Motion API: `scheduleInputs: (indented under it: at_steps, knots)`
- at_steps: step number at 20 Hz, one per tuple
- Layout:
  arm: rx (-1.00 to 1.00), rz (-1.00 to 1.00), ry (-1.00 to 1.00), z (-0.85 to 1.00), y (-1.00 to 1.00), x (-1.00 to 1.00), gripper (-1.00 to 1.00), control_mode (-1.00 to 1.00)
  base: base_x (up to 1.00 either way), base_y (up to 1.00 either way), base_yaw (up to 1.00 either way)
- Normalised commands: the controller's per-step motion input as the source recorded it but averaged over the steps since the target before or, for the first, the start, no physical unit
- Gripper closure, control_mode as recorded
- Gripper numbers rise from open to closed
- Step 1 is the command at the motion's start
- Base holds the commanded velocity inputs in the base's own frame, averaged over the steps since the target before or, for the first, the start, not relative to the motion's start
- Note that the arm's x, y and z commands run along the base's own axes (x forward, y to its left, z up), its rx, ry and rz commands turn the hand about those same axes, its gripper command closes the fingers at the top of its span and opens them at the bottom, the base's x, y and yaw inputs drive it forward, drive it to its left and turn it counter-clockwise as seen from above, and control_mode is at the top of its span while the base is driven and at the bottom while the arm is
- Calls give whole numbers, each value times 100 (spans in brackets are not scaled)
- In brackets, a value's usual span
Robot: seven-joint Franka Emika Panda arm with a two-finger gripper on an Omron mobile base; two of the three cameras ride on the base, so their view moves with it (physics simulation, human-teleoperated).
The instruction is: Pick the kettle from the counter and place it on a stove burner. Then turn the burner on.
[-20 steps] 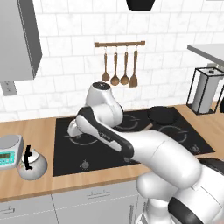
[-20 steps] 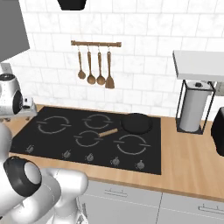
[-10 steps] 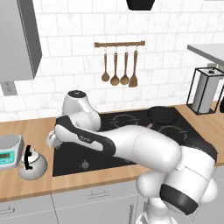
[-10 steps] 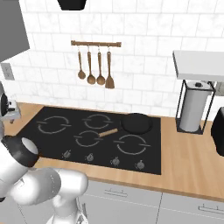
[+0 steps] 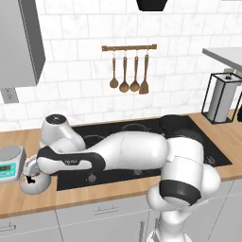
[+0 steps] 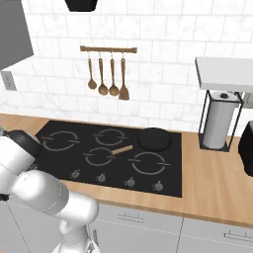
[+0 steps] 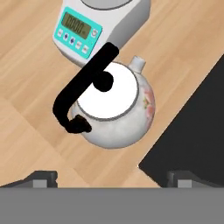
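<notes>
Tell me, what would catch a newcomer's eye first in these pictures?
Probably the big white arm stretched low across the black cooktop toward the counter's left end. There, under its open gripper, sits a white kettle with a black arched handle, right beside a grey kitchen scale. A black pan rests on the cooktop's back right.

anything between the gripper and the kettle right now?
Nothing visible. In the hand view the open gripper looks straight down at the kettle with bare counter between. The scale sits just beyond the kettle, not in the path.
</notes>
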Motion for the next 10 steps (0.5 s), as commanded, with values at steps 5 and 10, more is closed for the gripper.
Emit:
scheduleInputs:
  at_steps: [5, 10]
  knots:
    - [-1, -13, 0, 20, 40, 0, -100, -100, 0, 0, 0]
    - [0, -20, 3, 2, 8, 0, -100, -100, 0, 0, 0]
